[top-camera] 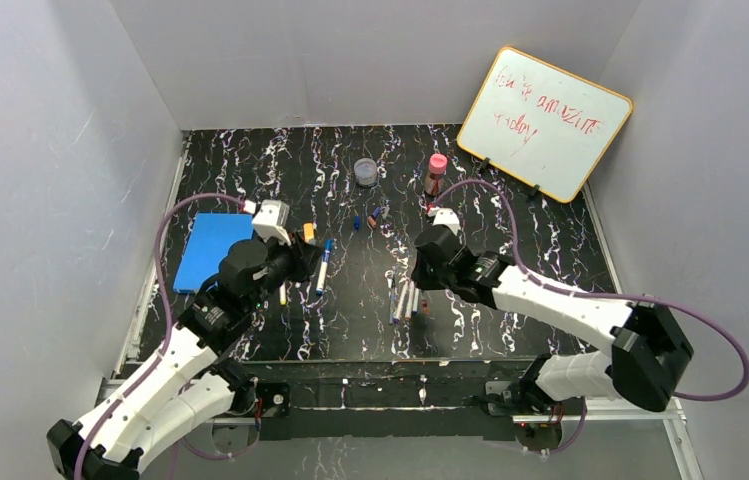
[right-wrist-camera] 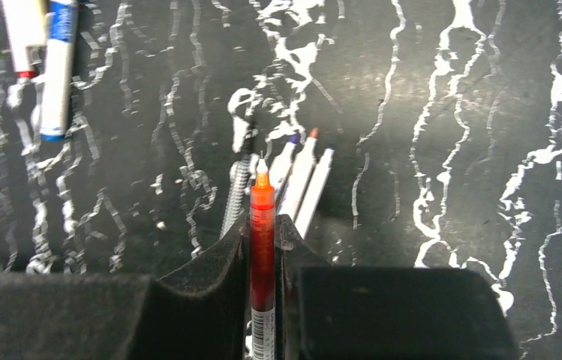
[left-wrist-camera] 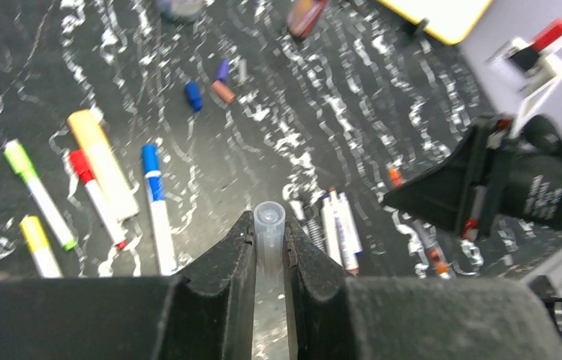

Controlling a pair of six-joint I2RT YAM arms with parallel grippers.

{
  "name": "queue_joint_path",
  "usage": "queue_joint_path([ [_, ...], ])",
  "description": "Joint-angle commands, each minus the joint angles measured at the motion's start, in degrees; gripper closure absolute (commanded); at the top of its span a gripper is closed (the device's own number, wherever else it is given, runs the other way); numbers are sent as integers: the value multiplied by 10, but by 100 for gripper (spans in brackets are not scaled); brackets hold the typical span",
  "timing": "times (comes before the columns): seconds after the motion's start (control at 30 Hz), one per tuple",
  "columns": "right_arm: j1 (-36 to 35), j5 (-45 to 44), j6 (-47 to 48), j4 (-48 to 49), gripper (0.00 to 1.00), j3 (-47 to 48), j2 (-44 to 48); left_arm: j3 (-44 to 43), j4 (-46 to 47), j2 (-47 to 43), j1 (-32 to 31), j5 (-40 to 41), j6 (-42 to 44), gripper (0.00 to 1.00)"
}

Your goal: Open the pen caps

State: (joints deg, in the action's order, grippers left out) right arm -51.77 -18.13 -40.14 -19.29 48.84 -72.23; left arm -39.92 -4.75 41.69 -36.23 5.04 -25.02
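In the left wrist view alone, the left end effector [left-wrist-camera: 268, 225] is seen closed tight on a clear cap [left-wrist-camera: 269, 219], held upright between the fingers with its closed end on top. That cap cannot be made out in the top view. Only the right wrist view shows plainly that the right end effector [right-wrist-camera: 262, 225] is clamped on a thin red pen [right-wrist-camera: 262, 225], whose bare tip points away from the camera. Three uncapped white pens [right-wrist-camera: 299, 180] lie side by side on the tabletop [top-camera: 350, 330] below it. Capped pens [left-wrist-camera: 157, 210] are seen to the left in the left wrist view, with loose caps [left-wrist-camera: 193, 95] farther back.

From above, the left arm is seen reaching forward and right from its base. The right arm is bent out to the right, its forearm running left toward the centre. The two end effectors are held apart, facing each other.
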Motion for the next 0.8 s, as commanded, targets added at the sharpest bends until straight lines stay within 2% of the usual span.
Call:
queue_joint_path([
  [0.0,6,-92,-10,13,99,3,-28,43,-42,-32,1,54,29,100],
  [0.17,24,-59,-12,43,99,-15,-52,69,-33,-34,1,43,23,100],
  [0.43,10,6,-48,95,99,3,-101,69,-20,-17,0,28,30,100],
  [0.77,-41,-6,-86,109,99,83,-211,70,-23,-29,0,37,34,100],
])
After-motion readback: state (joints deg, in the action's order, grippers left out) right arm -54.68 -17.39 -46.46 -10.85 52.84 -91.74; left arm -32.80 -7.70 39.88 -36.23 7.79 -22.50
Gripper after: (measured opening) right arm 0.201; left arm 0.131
